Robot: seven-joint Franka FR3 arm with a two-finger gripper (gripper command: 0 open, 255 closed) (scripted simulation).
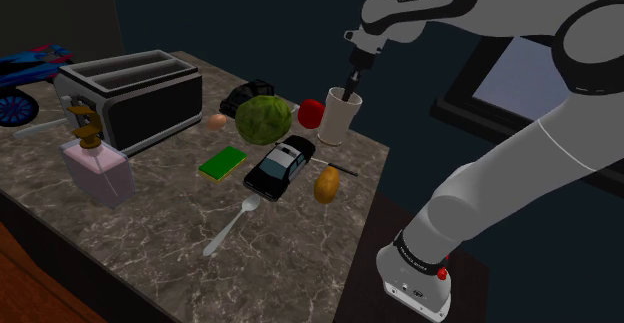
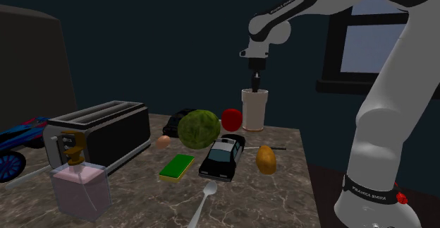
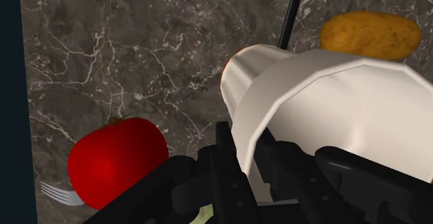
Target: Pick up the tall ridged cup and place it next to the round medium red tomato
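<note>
At the far end of the dark veined counter (image 1: 150,231), my gripper (image 3: 253,153) pinches the white ridged cup (image 3: 333,112) by its rim.
Its fingers are narrow, one inside the cup and one outside, clasping the wall. The cup hangs off the counter just beside the red tomato (image 3: 118,160) and seems to hold nothing but that finger. I judge this one-wall pinch risky: the cup could swing, slip or tip, or knock the tomato rolling.

We find the tomato (image 1: 311,112) just beside the cup (image 1: 340,119) and the cabbage (image 1: 264,119) just past it; bare counter (image 1: 365,156) lies open on the cup's other side.
</note>
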